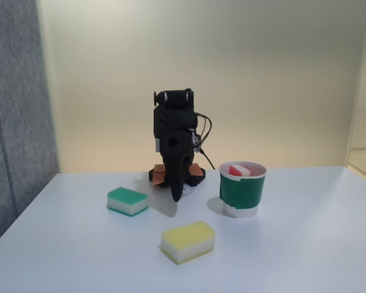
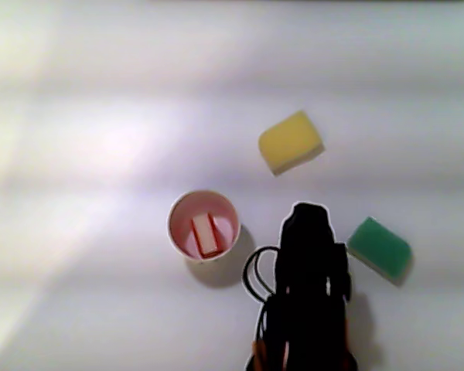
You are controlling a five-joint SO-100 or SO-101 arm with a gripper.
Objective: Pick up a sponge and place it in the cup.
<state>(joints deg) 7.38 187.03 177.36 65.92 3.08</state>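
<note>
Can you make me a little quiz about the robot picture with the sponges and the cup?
1. True or false: the red sponge is inside the cup.
2. Which sponge lies nearest the camera in the fixed view: A the green sponge, B the yellow sponge?
3. How many sponges lie on the table?

Key: 1 true. 2 B. 3 two.

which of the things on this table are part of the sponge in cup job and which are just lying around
Part of the job:
- the red and white sponge, already inside the cup
- the cup
- the gripper, folded down by the arm's base

Just lying about:
- the green-topped sponge
- the yellow-topped sponge
</note>
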